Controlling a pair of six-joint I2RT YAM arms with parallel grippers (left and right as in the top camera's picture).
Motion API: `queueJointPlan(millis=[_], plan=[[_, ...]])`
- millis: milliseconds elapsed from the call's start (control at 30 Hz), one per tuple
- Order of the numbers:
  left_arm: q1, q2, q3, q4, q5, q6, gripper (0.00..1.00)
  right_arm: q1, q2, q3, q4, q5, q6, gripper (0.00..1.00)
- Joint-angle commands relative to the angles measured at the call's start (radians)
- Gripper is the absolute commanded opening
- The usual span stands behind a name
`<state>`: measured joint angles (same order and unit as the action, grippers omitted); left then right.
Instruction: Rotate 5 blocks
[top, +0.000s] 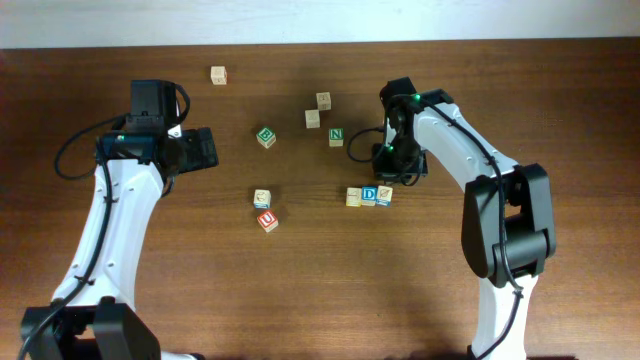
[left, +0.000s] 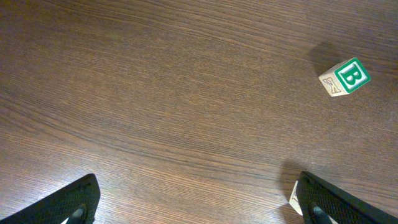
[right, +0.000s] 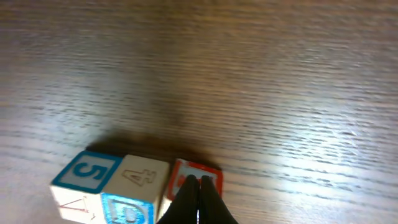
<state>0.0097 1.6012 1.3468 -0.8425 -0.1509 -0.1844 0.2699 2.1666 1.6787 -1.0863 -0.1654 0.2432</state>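
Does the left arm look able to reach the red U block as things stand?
Probably yes. The left gripper is open, and only bare table lies between it and the U block. The pale block close beside it may crowd the grip.

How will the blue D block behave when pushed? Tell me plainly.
The D block looks like solid wood, so probably stiff and light. Its flat faces suggest sliding or pivoting, not rolling. It sits tight between a pale block and a third block, so pushing likely shifts them too.
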Motion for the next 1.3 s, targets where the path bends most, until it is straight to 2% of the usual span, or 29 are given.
queueJointPlan(millis=[0, 967, 1267], plan=[[0.006, 0.005, 0.015, -0.001, -0.011, -0.013, 0.99, 0.000, -0.004, -0.007, 0.005, -0.038, -0.038, 0.05], [0.006, 0.005, 0.015, -0.001, -0.011, -0.013, 0.99, 0.030, -0.004, -0.004, 0.010, -0.068, -0.108, 0.05], [0.006, 0.005, 0.015, -0.001, -0.011, -0.013, 0.99, 0.045, -0.006, 0.277, -0.104, -0.109, -0.108, 0.05]])
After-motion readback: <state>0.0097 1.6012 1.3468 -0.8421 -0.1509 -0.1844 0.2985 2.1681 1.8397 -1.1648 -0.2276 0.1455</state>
